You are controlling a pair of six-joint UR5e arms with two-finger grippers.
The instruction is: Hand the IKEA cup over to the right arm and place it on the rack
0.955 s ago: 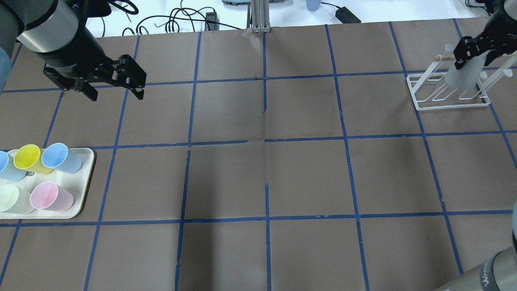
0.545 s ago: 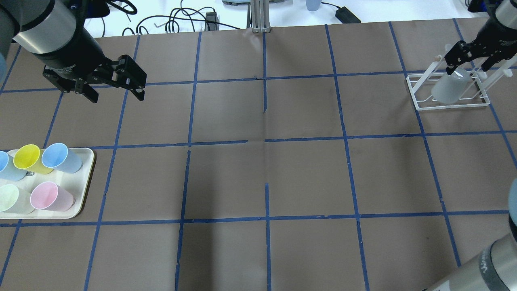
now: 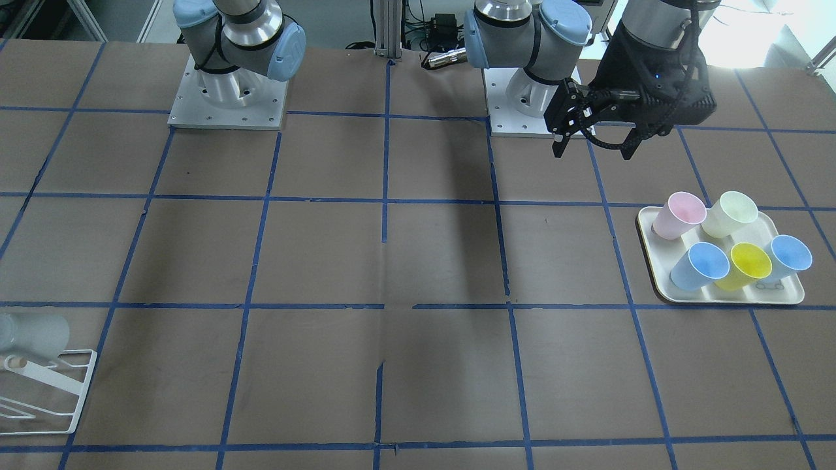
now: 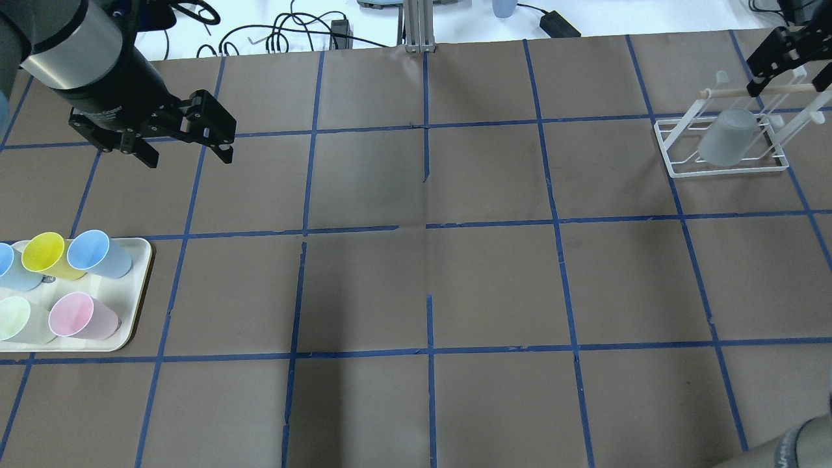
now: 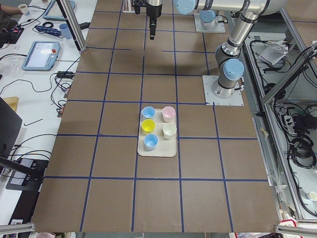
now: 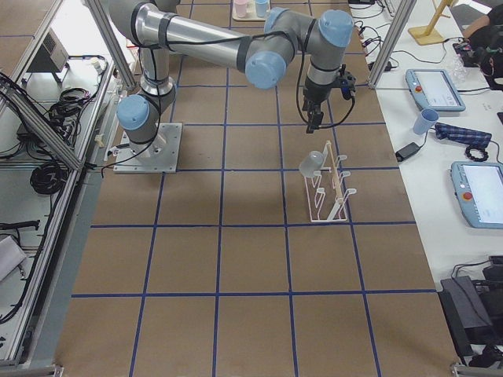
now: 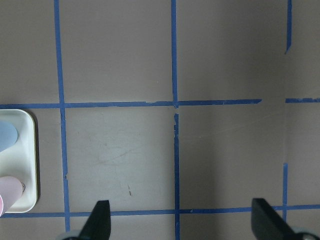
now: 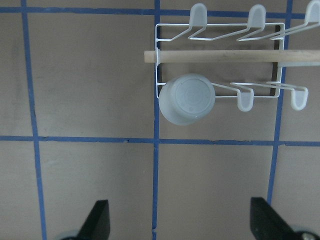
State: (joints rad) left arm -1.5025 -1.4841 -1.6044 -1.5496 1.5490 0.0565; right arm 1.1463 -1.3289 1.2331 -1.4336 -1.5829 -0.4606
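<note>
IKEA cup (image 4: 728, 136): sits mouth-down and tilted on an end prong of the rack (image 4: 676, 172), flat base turned up toward the right wrist camera. It is on the prong row just beside the wooden dowel (image 8: 220, 56). Nothing grips it. The other prongs are bare.

Rack: stands in the table's far right part, as seen from the robot.

Right gripper (image 8: 181, 220): jaws spread wide and holding nothing. It hangs above the rack, clear of the cup and the wire.

Left gripper (image 4: 187, 153): jaws likewise spread wide with nothing between them. It is raised a little left of the table's middle, pointing down at bare brown paper with blue tape lines.

Tray (image 4: 140, 260): cream, lies well in from the table's left edge about midway along it, well apart from the rack. It carries five upright cups: a yellow cup (image 4: 44, 253), two light blue, one pink and one pale cream.
</note>
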